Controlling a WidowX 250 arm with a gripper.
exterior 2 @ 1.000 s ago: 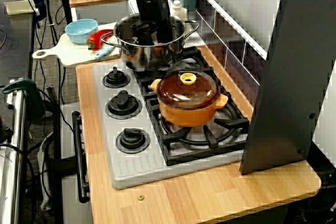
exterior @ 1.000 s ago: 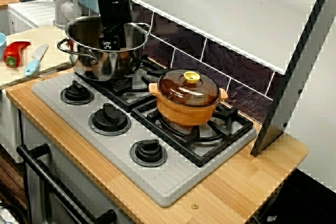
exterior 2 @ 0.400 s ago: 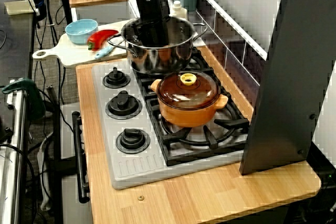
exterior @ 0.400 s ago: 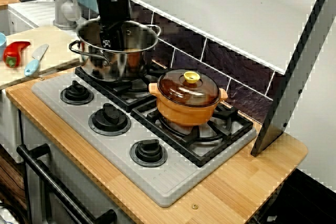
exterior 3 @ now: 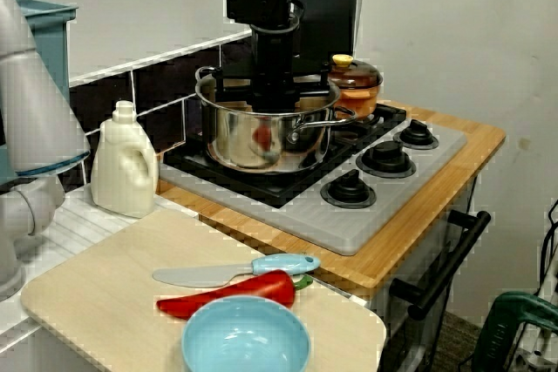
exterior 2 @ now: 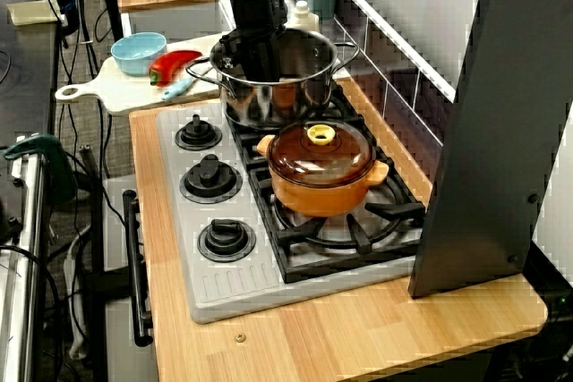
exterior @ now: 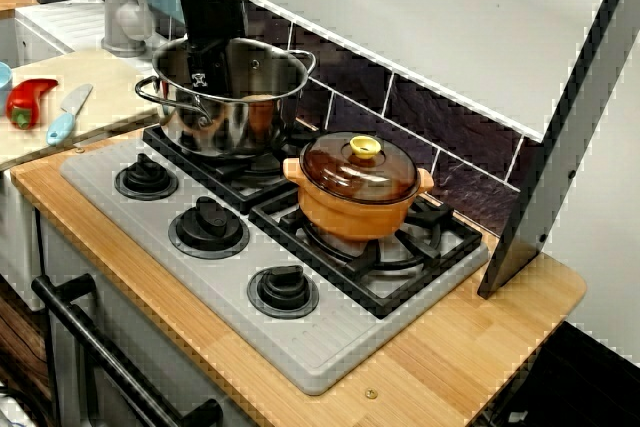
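A steel pot (exterior: 252, 119) with two side handles is over the stove's back left burner. My gripper (exterior: 207, 82) reaches down from above into the pot. From the stove's right end, the gripper (exterior 2: 253, 64) stands at the left rim of the pot (exterior 2: 303, 96). Seen from the cutting board side, the black gripper (exterior 3: 275, 93) drops into the pot (exterior 3: 234, 141). Whether the pot rests on the grate I cannot tell. An orange pot (exterior: 355, 205) with a brown glass lid sits on the burner beside it.
A wooden cutting board (exterior 3: 105, 302) left of the stove carries a red pepper (exterior 3: 227, 295), a blue-handled knife (exterior 3: 235, 269) and a blue bowl (exterior 3: 246, 337). A white bottle (exterior 3: 124, 167) stands by the tiled wall. Three black knobs (exterior: 208, 225) line the stove's front. A dark slanted panel (exterior 2: 483, 131) stands at the right end.
The steel pot has moved to the right, toward the tiled wall and the orange pot. The orange pot has stayed put.
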